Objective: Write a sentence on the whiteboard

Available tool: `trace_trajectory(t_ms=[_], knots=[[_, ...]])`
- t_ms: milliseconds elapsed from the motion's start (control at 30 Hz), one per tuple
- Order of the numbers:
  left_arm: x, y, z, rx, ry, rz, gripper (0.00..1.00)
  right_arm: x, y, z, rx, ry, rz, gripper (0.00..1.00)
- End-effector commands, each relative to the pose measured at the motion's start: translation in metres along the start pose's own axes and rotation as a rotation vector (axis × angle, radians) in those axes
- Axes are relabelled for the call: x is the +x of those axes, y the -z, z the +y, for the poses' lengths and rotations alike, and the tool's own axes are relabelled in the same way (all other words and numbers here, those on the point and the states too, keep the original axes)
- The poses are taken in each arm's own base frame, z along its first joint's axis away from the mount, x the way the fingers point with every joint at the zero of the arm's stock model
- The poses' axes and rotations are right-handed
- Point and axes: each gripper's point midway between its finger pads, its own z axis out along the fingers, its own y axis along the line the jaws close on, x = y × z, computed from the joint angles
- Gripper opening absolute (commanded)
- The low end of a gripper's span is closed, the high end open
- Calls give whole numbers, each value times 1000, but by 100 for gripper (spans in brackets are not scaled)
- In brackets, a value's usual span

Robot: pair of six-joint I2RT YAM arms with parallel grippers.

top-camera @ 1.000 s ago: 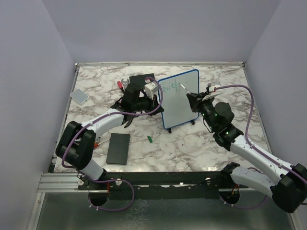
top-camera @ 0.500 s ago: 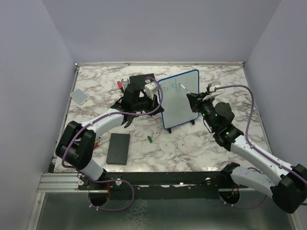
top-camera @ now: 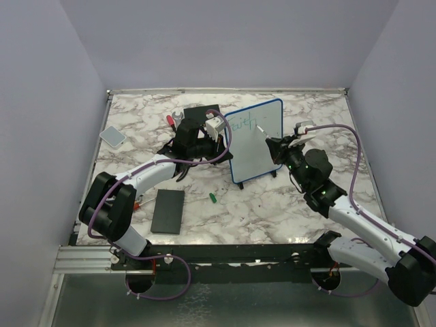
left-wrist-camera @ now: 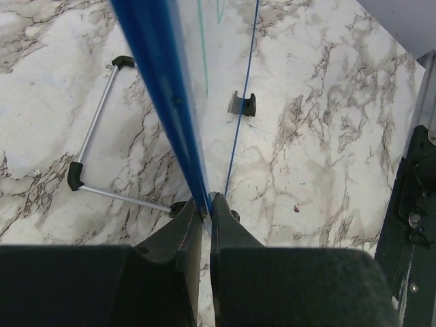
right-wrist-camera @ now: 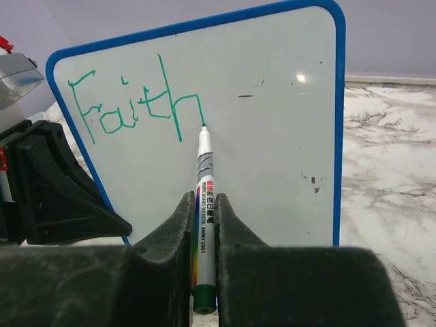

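- the whiteboard [top-camera: 255,139] stands upright on its small feet, mid-surface [top-camera: 306,197] toward the far side, between the two arms, its face turned to the right arm.
- the sentence [right-wrist-camera: 136,102] so far reads "faith" in green, high on the left of the face; the rest of the face is bare apart from a few faint marks.
- the left claw [left-wrist-camera: 206,204] is nearly closed, pinching the board's blue frame at its side edge.
- the right claw [right-wrist-camera: 204,204] is closed on a marker [right-wrist-camera: 204,197], gripping mid-barrel, with the tip at the end of the "h" and seemingly touching the board.
- handling, as a judgement: the board looks thin, stiff and light, so pen pressure could tip it or slide it on its feet; it needs bracing.
- the frame edge is the right place to hold it: rigid, narrow enough to pinch, and clear of the glossy face, where a touch would smear wet ink.
- the marker barrel looks smooth and slim; it may twist in the grip if pressed hard, so light strokes are called for.
- a green cap [top-camera: 212,197] lies on the surface near the board's foot.
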Motion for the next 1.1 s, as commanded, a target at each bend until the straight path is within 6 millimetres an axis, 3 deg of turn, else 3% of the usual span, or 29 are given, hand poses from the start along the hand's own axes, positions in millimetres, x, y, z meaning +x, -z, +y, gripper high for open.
trace_trajectory(t_ms=[0,400,833,1067], knots=[[24,0,4,-30,10,80,0,14,5,-7,33,-5,39,1],[24,0,5,-33,11,80,0,11,6,-8,33,4,33,1],[24,-1,8,-48,14,80,0,-37,22,-6,31,-7,-62,1],[24,-1,7,-45,14,81,0,-42,21,-12,56,52,-69,0]])
